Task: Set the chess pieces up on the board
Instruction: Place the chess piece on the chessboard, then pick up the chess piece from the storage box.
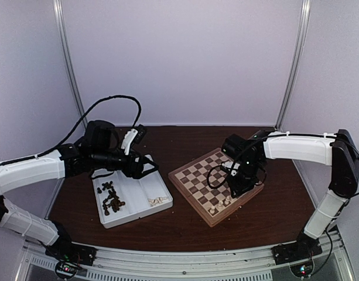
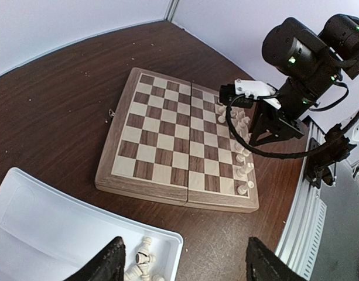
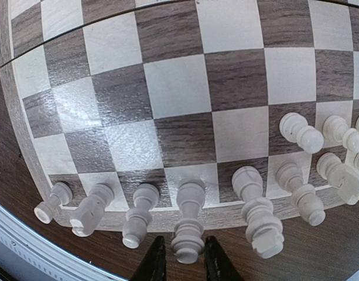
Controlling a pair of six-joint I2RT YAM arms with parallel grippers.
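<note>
From my station I see the board lying on the right half of the worktop, turned so one corner points at the near edge. The white tray sits on the left half. The cream-white chess pieces stand along the board's edge nearest the right arm's base, a full line on the outermost squares and a few more on the row just inside it. The other squares I can see are bare. The right gripper is low over that edge, its fingers slightly apart on either side of the head of one cream piece, which stands upright in the outer line. A thin gap shows beside the left finger, so it does not look clamped. The left gripper hangs above the tray's corner nearest the board, fingers spread wide and nothing between them. Under it a few loose cream pieces lie on their sides in the tray's right compartment. The dark brown pieces lie heaped in the left compartment.
</note>
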